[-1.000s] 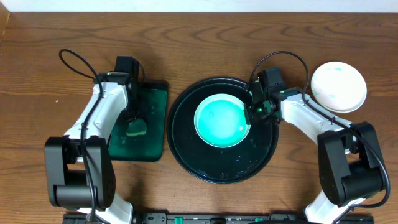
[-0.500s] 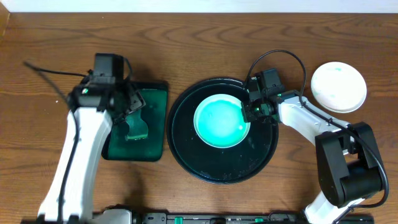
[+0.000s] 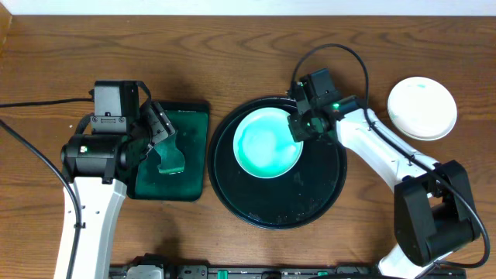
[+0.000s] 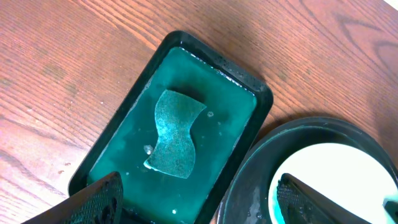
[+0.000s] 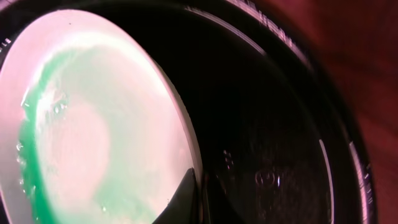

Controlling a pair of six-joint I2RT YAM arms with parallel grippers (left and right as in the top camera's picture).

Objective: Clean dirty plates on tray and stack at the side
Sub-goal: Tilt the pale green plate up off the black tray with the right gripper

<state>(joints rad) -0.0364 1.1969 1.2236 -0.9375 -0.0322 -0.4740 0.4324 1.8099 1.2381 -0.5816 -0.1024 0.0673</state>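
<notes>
The right gripper (image 3: 298,128), clamped on the rim of the plate (image 3: 263,147), had lifted it up off the tray (image 3: 279,211); the left gripper (image 4: 199,186), fingers spread wide, had lifted clear of the sponge (image 4: 173,134).

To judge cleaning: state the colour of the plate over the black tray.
The plate is white, smeared teal-green; clearest in the right wrist view.
</notes>
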